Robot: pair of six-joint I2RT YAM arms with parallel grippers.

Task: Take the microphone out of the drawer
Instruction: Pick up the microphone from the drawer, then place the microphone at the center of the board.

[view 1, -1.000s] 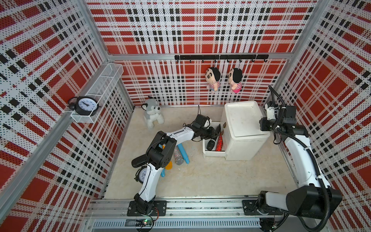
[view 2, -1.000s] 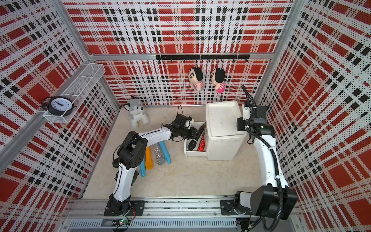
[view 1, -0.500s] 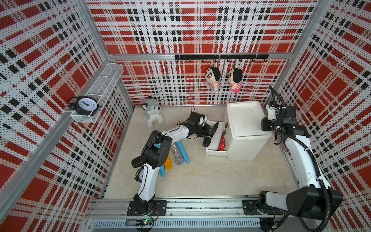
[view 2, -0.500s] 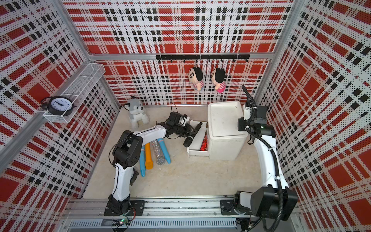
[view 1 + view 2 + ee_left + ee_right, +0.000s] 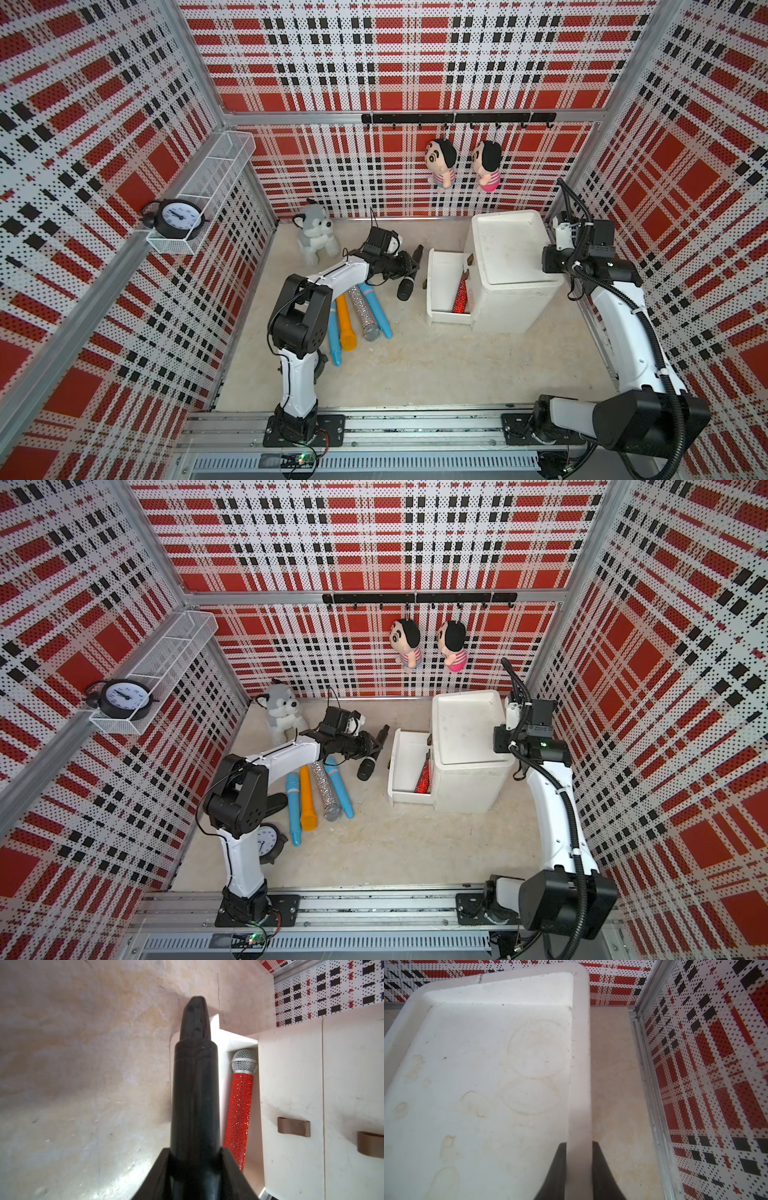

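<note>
Left wrist view: black microphone [image 5: 195,1095] blurred, close to lens, lower end cut by frame edge along with left gripper [image 5: 195,1151] fingers. Red microphone [image 5: 239,1109] tail hidden behind one finger. Right wrist view: right gripper [image 5: 578,1144] fingers and cabinet [image 5: 477,1064] top cropped. In a top view: floor clock [image 5: 270,839] half hidden behind left arm [image 5: 243,854], dial too small to read.

Both top views hang high at the front, looking down between the red plaid perforated walls [image 5: 374,62] and sharing nearly all the beige floor [image 5: 395,854]. The left wrist view runs close along a black microphone [image 5: 195,1095] towards the open white drawer [image 5: 226,1041]. The right wrist view looks down, very near, on the white plastic cabinet [image 5: 477,1074].
</note>
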